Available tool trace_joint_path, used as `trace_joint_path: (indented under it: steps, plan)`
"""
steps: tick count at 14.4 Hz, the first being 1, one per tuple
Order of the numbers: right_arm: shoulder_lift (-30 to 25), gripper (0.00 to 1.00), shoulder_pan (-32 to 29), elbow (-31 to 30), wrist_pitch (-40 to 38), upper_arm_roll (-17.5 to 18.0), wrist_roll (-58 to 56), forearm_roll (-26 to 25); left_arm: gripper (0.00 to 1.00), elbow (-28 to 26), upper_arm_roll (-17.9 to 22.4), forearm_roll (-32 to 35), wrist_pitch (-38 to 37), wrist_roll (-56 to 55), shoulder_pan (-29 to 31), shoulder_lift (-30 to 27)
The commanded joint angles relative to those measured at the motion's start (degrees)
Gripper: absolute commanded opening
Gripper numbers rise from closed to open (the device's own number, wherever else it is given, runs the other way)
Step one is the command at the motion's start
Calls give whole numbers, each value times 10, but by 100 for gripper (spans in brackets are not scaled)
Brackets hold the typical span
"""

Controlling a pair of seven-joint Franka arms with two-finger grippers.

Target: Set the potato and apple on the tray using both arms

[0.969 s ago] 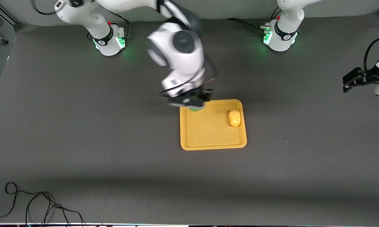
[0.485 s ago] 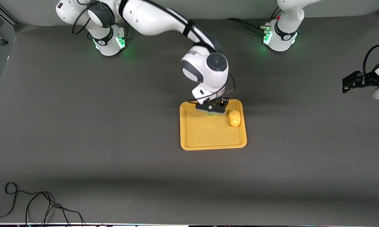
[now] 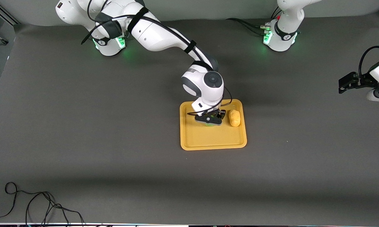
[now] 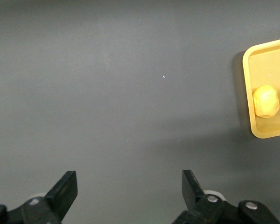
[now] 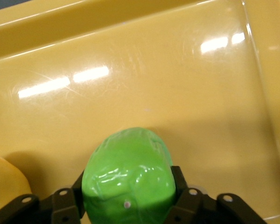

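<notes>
Front view. Right gripper is low over the tray, above the half of the tray farther from the camera. A sliver of green, the apple, shows under the gripper. The potato lies on the tray just beside the gripper, toward the left arm's end, next to the rim. Left gripper waits over bare table, well apart from the tray, at the left arm's end. Table is dark grey; a loose black cable lies at the edge nearest the camera, right arm's end.

Left wrist view. Left gripper has its fingers spread wide with nothing between them; only table beneath. One end of the tray shows well off, with the potato on it by the rim.

Right wrist view. Right gripper is closed on the apple, one finger pressed to each flank. The tray floor lies right under the fruit; whether the apple touches it I cannot tell. An edge of the potato shows just beside the gripper.

Step in hand, by my judgement: potato is placed; apple is being set down, the last item. Next move calls for seating the apple on the tray floor, parting the fingers, then lifting straight up so the round fruit is not nudged into the potato.

Writing: none legible on tray, fruit or grippers.
</notes>
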Motion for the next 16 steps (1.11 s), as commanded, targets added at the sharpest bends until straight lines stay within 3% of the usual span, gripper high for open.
trace_joint_path:
  steps: [1, 2, 6, 8, 10, 13, 16]
  plan:
    - [-4, 100, -7, 27, -11, -1, 5, -10, 100, 2, 115, -5, -2, 5, -122, 3]
    - [-25, 100, -7, 27, -33, -1, 4, -9, 100, 2, 157, -6, -1, 5, -159, 5]
    - [-129, 100, -24, 30, -158, -3, -1, -4, 100, 2, 252, -14, 6, 9, -247, 5]
    - [-187, 100, -42, 30, -236, -2, -7, -3, 100, 1, 255, -19, 5, 9, -245, 6]
    - [-254, 100, -56, 8, -288, -7, -84, -5, 100, 4, 254, -20, 6, 8, -244, 11]
    - [-343, 100, -71, -53, -361, -45, -167, -2, 100, 4, 255, -23, 5, 7, -243, 12]
    - [-425, 100, -139, -113, -409, -43, -260, -2, 100, 5, 254, -25, 5, 6, -245, 13]
